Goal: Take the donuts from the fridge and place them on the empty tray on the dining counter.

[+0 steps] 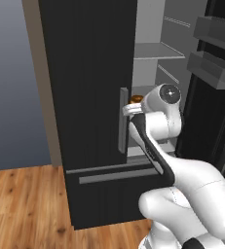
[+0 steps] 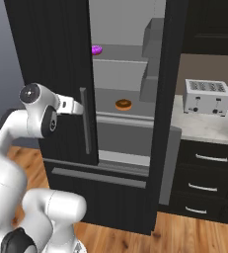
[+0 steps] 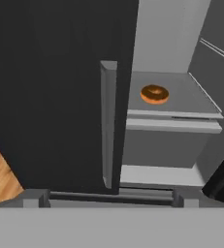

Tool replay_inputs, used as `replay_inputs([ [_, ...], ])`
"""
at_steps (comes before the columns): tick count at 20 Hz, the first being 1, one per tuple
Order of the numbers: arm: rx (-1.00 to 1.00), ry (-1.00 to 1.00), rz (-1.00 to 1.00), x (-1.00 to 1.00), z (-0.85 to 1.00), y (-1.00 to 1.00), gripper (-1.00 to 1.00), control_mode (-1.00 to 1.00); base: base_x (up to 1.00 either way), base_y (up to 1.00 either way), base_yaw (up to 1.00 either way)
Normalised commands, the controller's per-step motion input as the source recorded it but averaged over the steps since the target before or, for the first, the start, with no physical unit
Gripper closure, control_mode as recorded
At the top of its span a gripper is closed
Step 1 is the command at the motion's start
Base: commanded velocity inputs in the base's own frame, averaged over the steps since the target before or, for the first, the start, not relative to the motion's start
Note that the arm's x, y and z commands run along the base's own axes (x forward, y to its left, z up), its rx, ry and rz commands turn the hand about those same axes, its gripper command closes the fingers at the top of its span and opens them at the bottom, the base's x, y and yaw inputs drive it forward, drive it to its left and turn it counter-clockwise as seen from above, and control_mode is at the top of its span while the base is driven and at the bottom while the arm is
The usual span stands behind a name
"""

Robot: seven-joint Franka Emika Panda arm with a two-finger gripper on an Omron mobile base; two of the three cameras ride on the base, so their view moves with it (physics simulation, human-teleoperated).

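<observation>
The black fridge stands with its left door shut and its right door swung open. On a grey middle shelf lies the orange-brown donut. One shelf higher, at its left end, rests the purple donut. My gripper is open and holds nothing. It hovers in front of the shut door's grey bar handle, short of the shelf and a little left of the orange-brown donut. The tray and the dining counter are out of view.
Door bins jut from the open right door. To the fridge's right, a toaster stands on a marble counter over black drawers. Below the shelves is the fridge's bottom drawer. The floor is wood.
</observation>
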Motion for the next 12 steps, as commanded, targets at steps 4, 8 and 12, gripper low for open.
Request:
replay_inputs([
  [4,0.00,0.09,0.00,0.64,0.00,-0.08,-1.00,-1.00,0.00,0.00,0.00],
  [8,0.00,0.00,0.00,0.75,-0.09,-0.15,-1.00,-1.00,0.00,0.00,0.00],
  [12,0.00,-0.15,0.00,0.50,-0.56,0.00,-1.00,-1.00,0.00,0.00,0.00],
])
